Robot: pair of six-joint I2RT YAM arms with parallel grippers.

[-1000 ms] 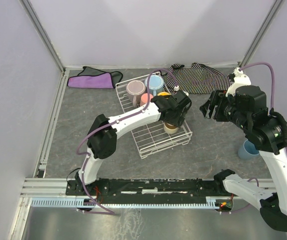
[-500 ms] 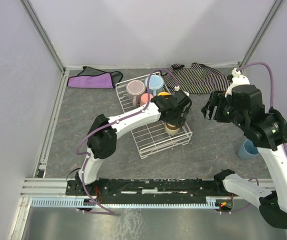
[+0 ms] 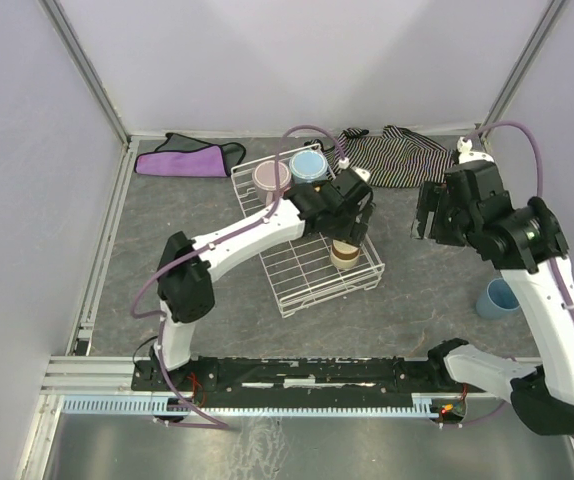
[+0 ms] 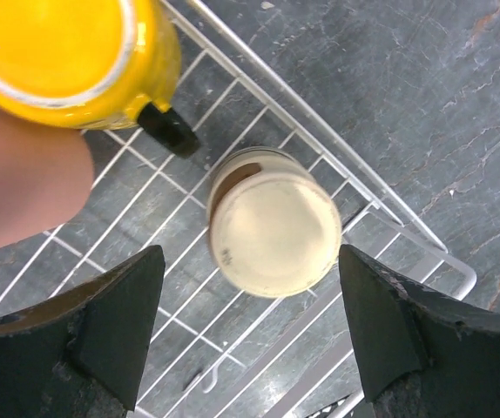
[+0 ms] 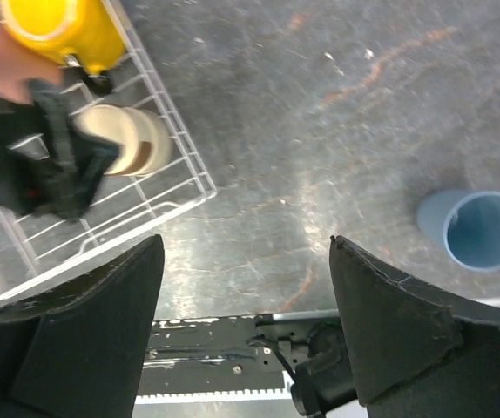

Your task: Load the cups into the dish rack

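The white wire dish rack stands mid-table. A pale pink mug and a light blue mug stand at its far end. My left gripper hovers open and empty over the rack. Straight below it a small cup stands with its cream end up, at the rack's right edge. A yellow mug and a blurred salmon tumbler stand beside it. My right gripper is open and empty above bare table. A blue tumbler stands upright on the table at the right, also in the right wrist view.
A purple cloth lies at the back left and a striped cloth at the back right. Metal frame rails run along the left side and the near edge. The right wrist view shows the rack's corner and the left gripper.
My left gripper has lifted a little from the small cup. My right gripper has shifted slightly to the right and down.
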